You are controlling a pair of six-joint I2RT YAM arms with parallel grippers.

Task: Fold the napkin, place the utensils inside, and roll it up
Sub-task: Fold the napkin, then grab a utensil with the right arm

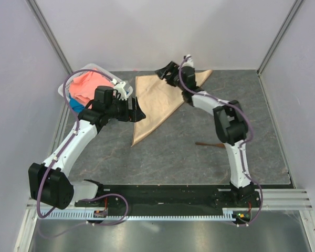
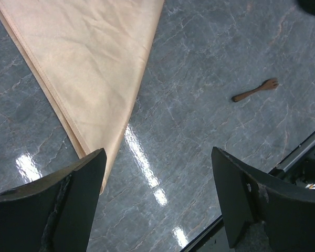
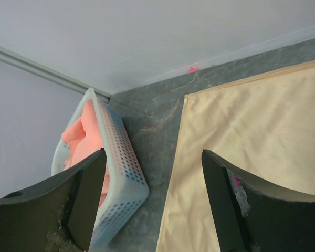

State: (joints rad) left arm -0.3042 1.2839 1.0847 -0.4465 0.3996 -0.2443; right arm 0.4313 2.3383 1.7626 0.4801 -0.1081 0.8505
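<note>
The peach-gold napkin (image 1: pixel 156 102) lies folded into a triangle on the dark marble table, its long point towards the front. My left gripper (image 1: pixel 138 112) hangs open beside the napkin's left edge. In the left wrist view the napkin (image 2: pixel 89 63) fills the upper left, the left gripper (image 2: pixel 157 173) holds nothing, and the small brown fork (image 2: pixel 254 90) lies on bare table to the right. My right gripper (image 1: pixel 165 73) is open above the napkin's back edge. In the right wrist view the right gripper (image 3: pixel 153 173) is empty over the napkin's (image 3: pixel 252 147) back left corner. The fork (image 1: pixel 207 144) lies partly behind the right arm.
A white perforated basket (image 1: pixel 97 67) stands at the back left, holding a coral-pink cloth (image 1: pixel 86 86) and a blue cloth (image 1: pixel 76 105). The basket (image 3: pixel 121 173) shows close to the napkin's corner in the right wrist view. White walls enclose the table on three sides.
</note>
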